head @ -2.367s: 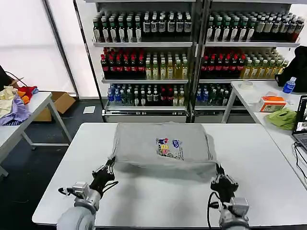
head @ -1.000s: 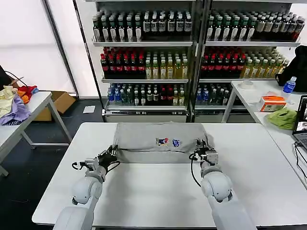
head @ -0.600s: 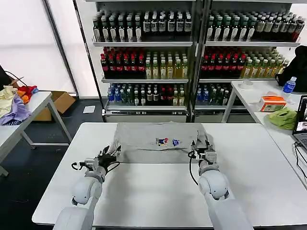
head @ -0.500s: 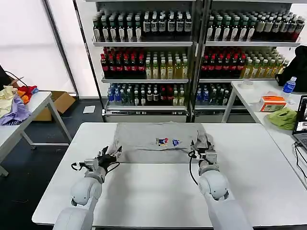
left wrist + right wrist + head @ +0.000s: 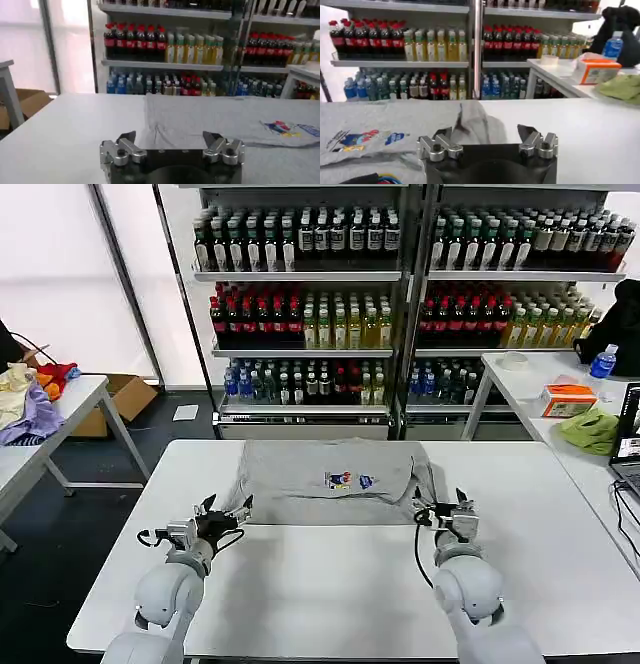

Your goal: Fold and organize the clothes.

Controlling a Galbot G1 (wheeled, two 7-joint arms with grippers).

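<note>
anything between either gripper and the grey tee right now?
Nothing visible. The left gripper sits open at the near left corner of the grey T-shirt, the right gripper open at its near right edge. No bare table lies between either and the cloth.

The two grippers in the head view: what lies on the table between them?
In the head view, bare white table lies between the left gripper and the right gripper. The near edge of the folded grey T-shirt runs just beyond that line.
</note>
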